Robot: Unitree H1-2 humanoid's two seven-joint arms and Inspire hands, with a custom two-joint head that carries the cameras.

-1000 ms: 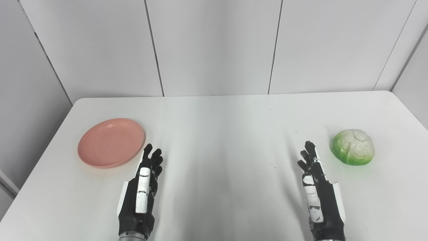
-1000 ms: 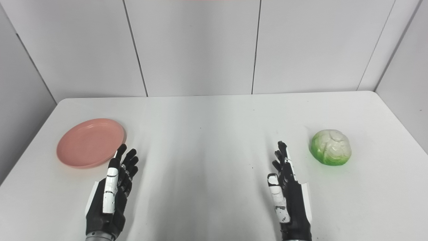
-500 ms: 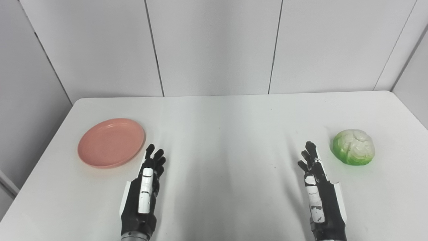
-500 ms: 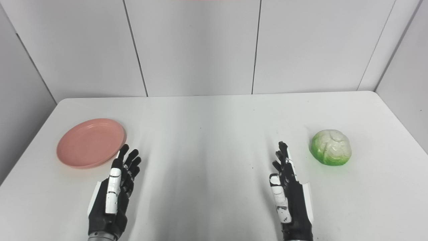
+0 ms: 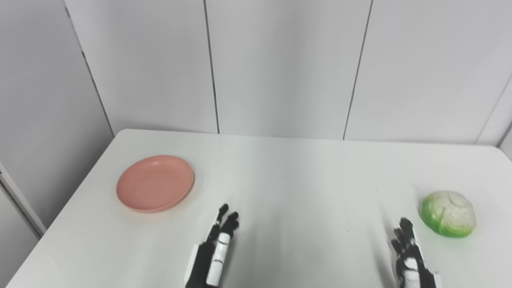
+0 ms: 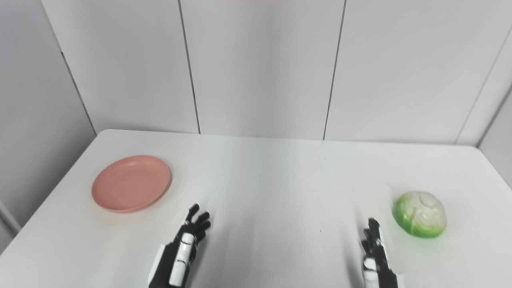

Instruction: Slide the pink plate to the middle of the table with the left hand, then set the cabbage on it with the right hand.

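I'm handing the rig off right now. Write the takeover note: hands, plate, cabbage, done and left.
Left hand: open, holds nothing, low at the near edge, apart from the pink plate.
Right hand: open, holds nothing, near the cabbage but not touching it.
Pink plate: far left of the table, bare.
Cabbage: on the table at far right.
Done: nothing.
Left: slide the plate to the middle with the left hand, then set the cabbage on it with the right.

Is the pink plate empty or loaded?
Empty. The pink plate shows only bare pink surface; the cabbage sits on the table far to its right.
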